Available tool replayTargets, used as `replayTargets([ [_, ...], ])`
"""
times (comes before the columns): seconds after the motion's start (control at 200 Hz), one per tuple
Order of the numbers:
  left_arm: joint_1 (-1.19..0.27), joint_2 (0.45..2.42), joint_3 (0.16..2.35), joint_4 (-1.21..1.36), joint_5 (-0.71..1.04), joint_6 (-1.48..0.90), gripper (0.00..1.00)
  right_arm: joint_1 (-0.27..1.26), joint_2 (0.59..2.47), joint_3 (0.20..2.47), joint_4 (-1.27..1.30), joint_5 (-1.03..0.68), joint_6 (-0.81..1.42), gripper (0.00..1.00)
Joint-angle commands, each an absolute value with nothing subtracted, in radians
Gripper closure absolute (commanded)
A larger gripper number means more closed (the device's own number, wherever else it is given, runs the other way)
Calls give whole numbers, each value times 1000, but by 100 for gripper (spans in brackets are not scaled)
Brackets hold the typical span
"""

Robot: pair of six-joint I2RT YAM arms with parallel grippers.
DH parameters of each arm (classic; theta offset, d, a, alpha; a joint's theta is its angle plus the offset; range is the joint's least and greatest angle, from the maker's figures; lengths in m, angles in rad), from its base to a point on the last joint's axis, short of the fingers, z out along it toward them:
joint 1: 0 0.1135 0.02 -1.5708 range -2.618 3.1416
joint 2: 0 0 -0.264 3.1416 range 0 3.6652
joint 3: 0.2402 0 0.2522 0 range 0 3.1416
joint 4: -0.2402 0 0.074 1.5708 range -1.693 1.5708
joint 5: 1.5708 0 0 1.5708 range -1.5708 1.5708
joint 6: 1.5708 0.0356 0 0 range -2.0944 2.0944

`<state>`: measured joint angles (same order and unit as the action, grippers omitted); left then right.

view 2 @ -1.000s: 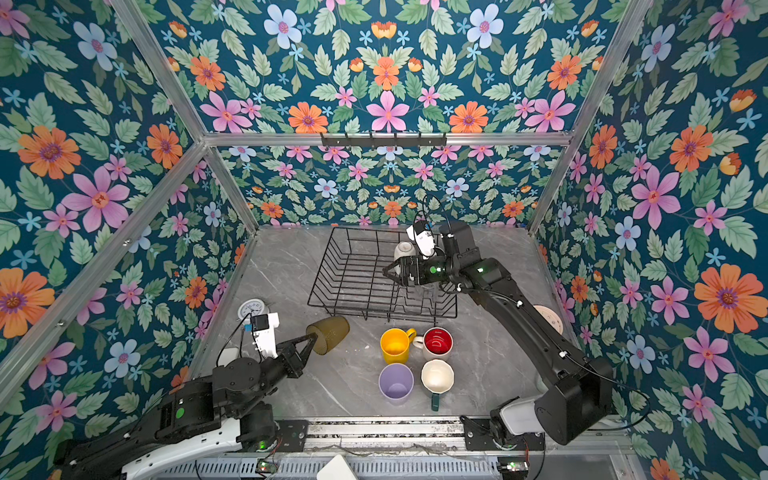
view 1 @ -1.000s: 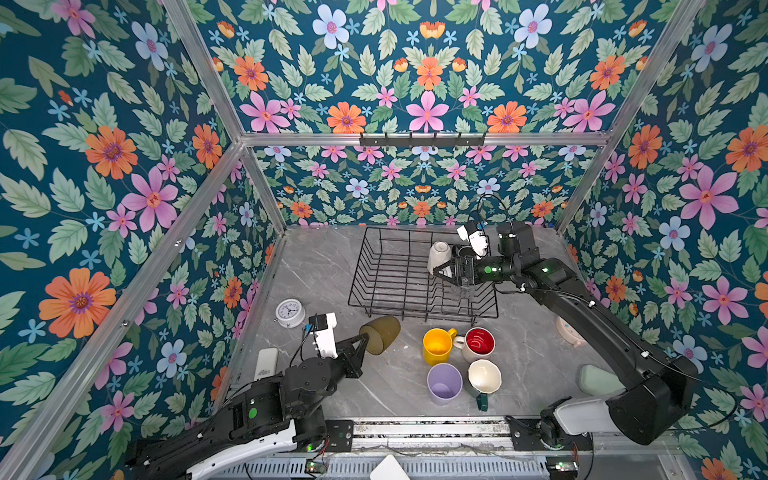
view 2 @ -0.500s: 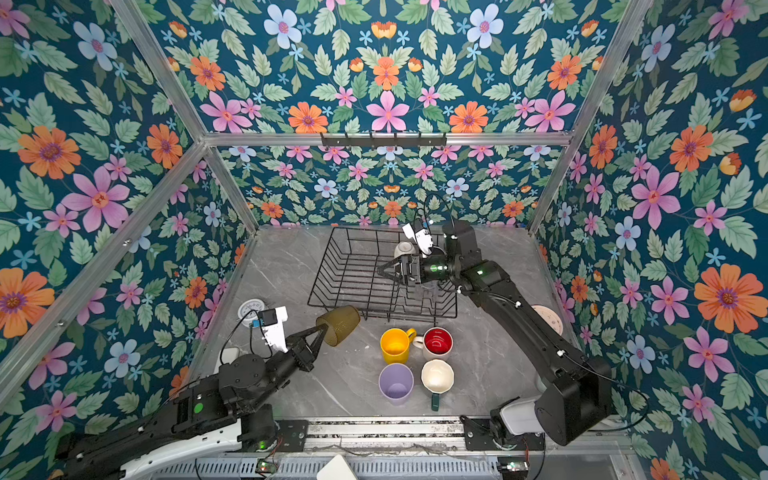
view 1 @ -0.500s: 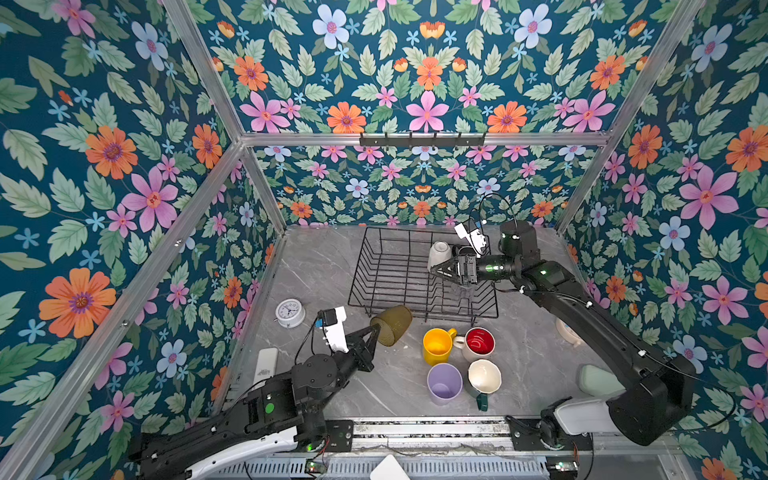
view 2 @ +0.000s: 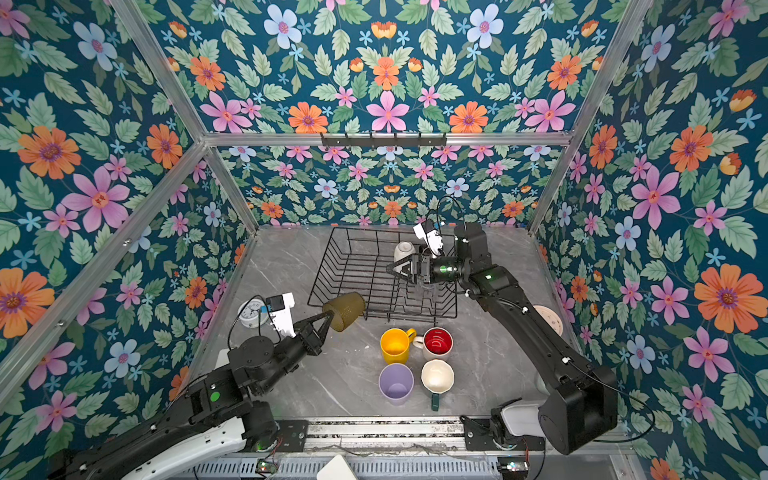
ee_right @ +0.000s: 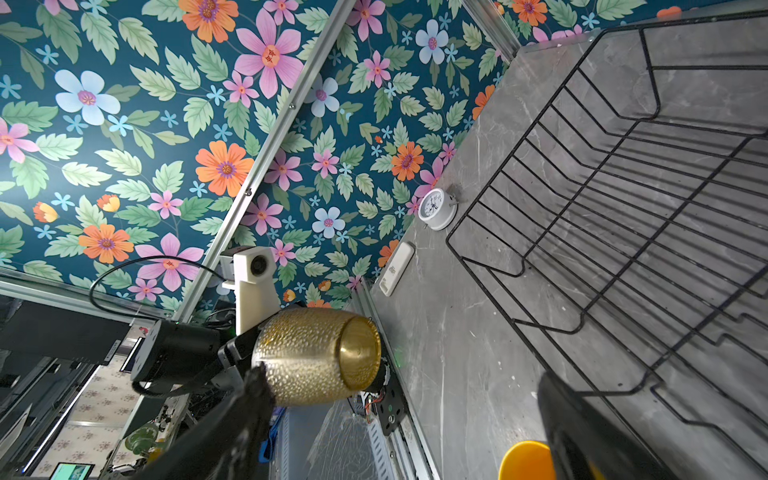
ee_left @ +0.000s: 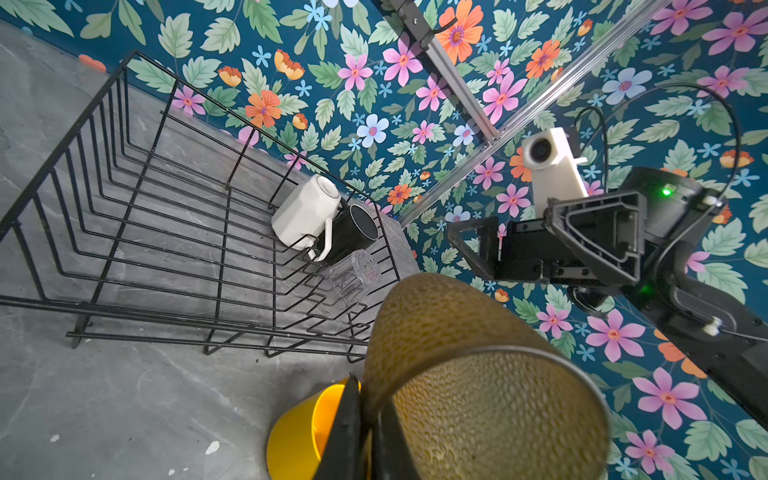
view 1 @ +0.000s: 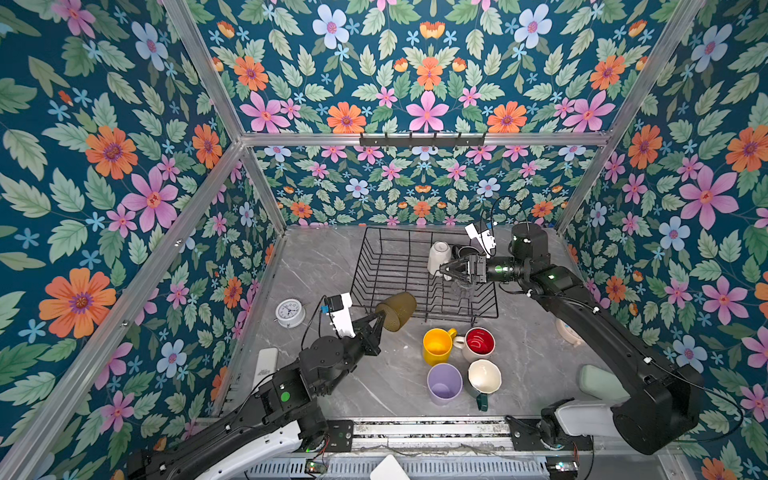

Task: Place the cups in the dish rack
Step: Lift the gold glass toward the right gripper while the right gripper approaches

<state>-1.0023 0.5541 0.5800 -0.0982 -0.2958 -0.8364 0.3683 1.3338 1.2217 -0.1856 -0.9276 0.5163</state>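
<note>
Dish rack (view 1: pixel 395 270) holds three: white mug (view 1: pixel 439 257), black mug (view 1: pixel 465 250), clear glass (ee_left: pixel 353 274). Left tool (view 1: pixel 376 322) clamps olive-amber glass (view 1: pixel 397 311) in the air beside the rack's near corner. Right tool (view 1: pixel 446 268) gapes empty over the rack. Left on the worktop (view 1: pixel 332 266) — yellow mug (view 1: pixel 436 345), red mug (view 1: pixel 480 343), lilac tumbler (view 1: pixel 444 383), cream mug (view 1: pixel 483 376).

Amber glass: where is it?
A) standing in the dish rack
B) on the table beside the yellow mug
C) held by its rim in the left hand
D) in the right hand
C: the left hand is shut on the rim of the amber glass; the right hand is open.
</note>
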Motion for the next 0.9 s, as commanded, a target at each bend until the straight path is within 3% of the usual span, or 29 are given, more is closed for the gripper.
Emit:
replayTargets([
  [0.0, -930, 581, 593, -39, -132, -833, 100, 361, 1322, 1216, -169, -938, 519, 2],
  [0.27, -744, 674, 588, 89, 191, -841, 100, 349, 1242, 1158, -212, -920, 498, 2],
  [0.525, -539, 820, 532, 402, 557, -968, 100, 345, 1194, 1099, -184, -935, 490, 1],
  [0.69, -485, 898, 546, 538, 698, -1014, 100, 345, 1245, 1114, -141, -983, 481, 1],
  [0.895, -479, 969, 538, 612, 741, -1061, 100, 347, 1307, 1121, -45, -1101, 508, 3],
])
